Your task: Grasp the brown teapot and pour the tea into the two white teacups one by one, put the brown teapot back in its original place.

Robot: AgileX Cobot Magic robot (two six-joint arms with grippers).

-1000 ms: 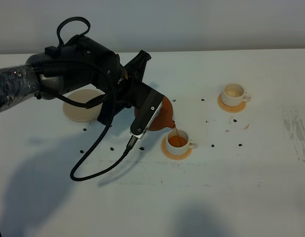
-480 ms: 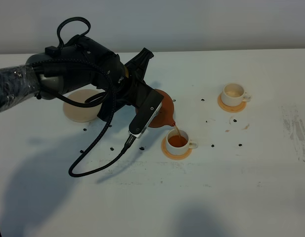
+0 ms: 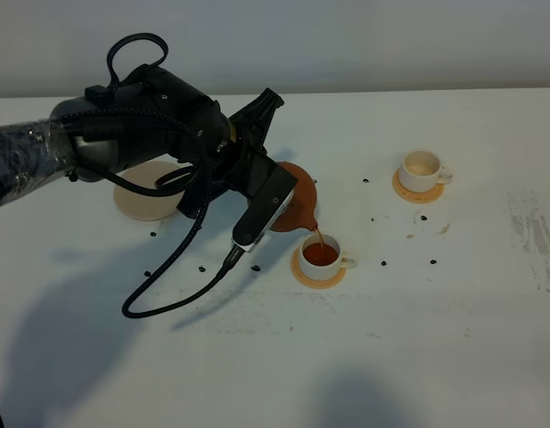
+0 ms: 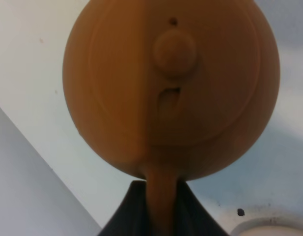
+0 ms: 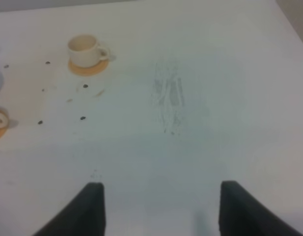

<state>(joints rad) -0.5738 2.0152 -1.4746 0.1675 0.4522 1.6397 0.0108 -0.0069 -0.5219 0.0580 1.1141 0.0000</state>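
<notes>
The brown teapot [image 3: 298, 201] hangs tilted, spout down, over the near white teacup [image 3: 323, 257], and a thin stream of tea [image 3: 316, 237] runs into it. That cup holds reddish-brown liquid. My left gripper [image 4: 161, 214] is shut on the teapot's loop handle; the wrist view is filled by the pot's lid side [image 4: 174, 51]. The far white teacup [image 3: 422, 169] stands on its coaster at the right and looks pale inside. The cream plate [image 3: 143, 196] lies partly behind the left arm. My right gripper [image 5: 161, 206] is open over bare table, with the far teacup [image 5: 84, 48] beyond it.
Orange-tan coasters [image 3: 303, 272] sit under both cups. Small dark specks [image 3: 382, 263] and faint stains dot the white table around them. A black cable [image 3: 168, 285] loops from the left arm to the left gripper, above the table. A scuffed grey patch [image 3: 535, 236] marks the table's right side.
The left arm has shifted slightly up and right, and the teapot has tipped a little further. Tea keeps running into the near cup.
</notes>
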